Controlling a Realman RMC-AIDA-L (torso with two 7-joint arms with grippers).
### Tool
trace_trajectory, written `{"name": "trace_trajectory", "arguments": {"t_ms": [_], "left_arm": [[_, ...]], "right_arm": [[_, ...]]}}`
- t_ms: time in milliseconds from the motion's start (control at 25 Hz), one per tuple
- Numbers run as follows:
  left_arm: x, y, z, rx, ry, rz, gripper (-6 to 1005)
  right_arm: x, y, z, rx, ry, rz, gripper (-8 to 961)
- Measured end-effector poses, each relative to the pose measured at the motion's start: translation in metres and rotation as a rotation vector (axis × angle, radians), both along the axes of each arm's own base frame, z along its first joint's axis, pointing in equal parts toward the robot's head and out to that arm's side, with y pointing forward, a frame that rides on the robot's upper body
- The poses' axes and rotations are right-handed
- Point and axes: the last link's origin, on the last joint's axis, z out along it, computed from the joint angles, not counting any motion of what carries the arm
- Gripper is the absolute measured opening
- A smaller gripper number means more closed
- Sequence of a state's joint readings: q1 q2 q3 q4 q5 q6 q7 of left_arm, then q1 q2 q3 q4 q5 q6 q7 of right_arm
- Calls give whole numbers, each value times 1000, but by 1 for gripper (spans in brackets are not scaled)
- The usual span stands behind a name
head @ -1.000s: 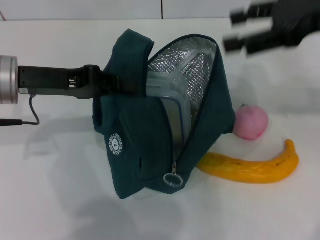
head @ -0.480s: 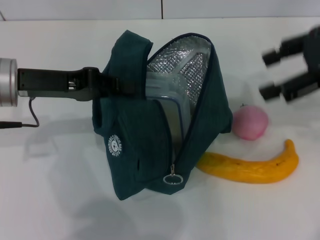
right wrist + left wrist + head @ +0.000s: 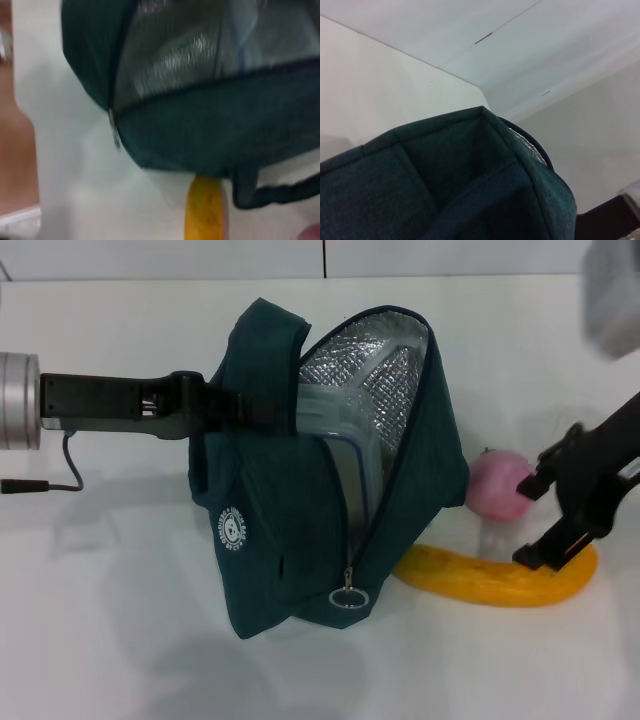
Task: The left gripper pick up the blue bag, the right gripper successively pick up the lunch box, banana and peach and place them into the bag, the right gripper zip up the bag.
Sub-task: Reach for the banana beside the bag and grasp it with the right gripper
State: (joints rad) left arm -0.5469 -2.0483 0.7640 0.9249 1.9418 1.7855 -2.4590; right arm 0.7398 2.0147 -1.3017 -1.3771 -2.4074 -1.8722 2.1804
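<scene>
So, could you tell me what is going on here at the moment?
The left gripper holds the blue bag up by a handle, mouth open, with the lunch box already inside. The right gripper, open, is coming down over the banana, which lies on the table beside the peach.

My right pincer [image 3: 530,520] is coming down over the banana [image 3: 480,578]; the peach [image 3: 497,486] and blue bag [image 3: 300,530] crowd close by.
</scene>
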Motion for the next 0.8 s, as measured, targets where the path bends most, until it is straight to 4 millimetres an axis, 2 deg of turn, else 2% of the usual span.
{"name": "trace_trajectory", "arguments": {"t_ms": [360,800], "left_arm": [[0,1,-1,-3,-3,2,31],[0,3,0,9,4,5,31]], "right_arm": [[7,6,-38,-43,-76,-16,829],[10,8,-65,-61,-123,-9,826]]}}
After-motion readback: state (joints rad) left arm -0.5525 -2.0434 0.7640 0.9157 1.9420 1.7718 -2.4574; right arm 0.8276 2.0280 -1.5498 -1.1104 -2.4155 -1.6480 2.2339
